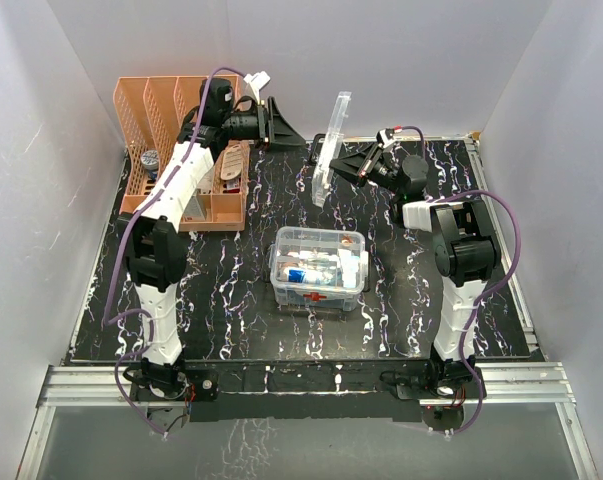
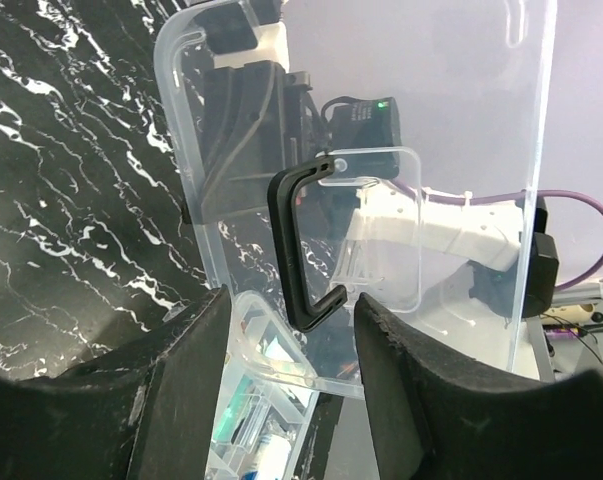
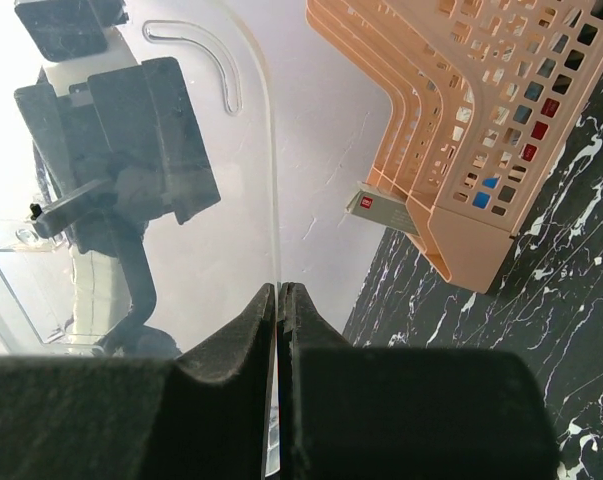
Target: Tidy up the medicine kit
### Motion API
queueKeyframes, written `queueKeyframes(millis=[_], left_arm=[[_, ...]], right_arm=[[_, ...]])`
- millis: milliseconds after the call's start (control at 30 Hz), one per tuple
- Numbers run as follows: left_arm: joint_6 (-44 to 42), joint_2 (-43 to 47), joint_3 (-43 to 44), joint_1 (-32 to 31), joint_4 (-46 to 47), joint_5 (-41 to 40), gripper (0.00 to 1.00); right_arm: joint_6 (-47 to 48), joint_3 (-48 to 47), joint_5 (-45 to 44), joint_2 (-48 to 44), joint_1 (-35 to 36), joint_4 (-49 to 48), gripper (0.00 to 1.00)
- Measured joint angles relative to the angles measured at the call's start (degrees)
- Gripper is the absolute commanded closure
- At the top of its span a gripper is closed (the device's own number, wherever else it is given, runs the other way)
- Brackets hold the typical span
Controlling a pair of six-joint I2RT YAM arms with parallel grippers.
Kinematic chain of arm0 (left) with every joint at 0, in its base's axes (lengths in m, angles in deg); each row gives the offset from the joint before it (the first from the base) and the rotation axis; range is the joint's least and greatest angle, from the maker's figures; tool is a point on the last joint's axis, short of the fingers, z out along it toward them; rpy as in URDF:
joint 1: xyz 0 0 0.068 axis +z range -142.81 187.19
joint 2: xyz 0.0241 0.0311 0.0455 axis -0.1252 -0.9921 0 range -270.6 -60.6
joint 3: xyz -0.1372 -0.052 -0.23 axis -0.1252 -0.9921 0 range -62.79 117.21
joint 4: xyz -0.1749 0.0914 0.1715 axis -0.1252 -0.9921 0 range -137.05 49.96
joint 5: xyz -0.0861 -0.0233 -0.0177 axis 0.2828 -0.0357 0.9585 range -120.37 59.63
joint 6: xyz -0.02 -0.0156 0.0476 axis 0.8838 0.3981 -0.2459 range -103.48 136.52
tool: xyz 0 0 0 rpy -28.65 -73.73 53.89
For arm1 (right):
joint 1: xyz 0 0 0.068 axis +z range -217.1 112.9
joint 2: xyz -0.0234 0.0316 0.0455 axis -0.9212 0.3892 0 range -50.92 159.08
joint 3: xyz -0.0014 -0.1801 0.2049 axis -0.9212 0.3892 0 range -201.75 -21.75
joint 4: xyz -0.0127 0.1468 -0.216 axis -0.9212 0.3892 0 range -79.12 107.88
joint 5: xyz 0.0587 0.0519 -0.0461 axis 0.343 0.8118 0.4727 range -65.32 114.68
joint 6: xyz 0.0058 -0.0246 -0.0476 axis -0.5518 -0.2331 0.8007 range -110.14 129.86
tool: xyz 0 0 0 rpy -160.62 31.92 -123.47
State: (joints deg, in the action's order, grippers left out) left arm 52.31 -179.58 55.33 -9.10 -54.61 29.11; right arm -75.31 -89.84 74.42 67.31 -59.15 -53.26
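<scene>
The medicine kit (image 1: 316, 268), a deep clear box with a red cross on its side, stands open mid-table with packets inside. Its clear lid (image 1: 331, 140) is held upright on edge at the back. My right gripper (image 1: 349, 160) is shut on the lid's edge; in the right wrist view the fingertips (image 3: 279, 300) pinch the clear lid (image 3: 181, 230). My left gripper (image 1: 286, 128) is open on the lid's other side. In the left wrist view its fingers (image 2: 186, 380) stand either side of the lid's dark handle (image 2: 299, 245), not touching it. The kit's rim (image 2: 281, 350) shows below.
An orange slotted file rack (image 1: 176, 150) with a few items stands at the back left, beside the left arm; it also shows in the right wrist view (image 3: 481, 120). White walls enclose the black marbled table (image 1: 231, 300) on three sides.
</scene>
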Motion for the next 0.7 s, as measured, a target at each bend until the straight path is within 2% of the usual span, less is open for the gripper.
queueKeyframes(millis=[167, 700], left_arm=[[2.84, -0.83, 0.48, -0.07, 3.72, 2.69, 0.48], [5.35, -4.46, 2.36, -1.97, 6.32, 5.75, 0.49]], right_arm=[[0.52, -0.96, 0.17, 0.00, 0.17, 0.59, 1.00], [1.33, -1.79, 1.27, 0.00, 0.24, 2.89, 1.00]])
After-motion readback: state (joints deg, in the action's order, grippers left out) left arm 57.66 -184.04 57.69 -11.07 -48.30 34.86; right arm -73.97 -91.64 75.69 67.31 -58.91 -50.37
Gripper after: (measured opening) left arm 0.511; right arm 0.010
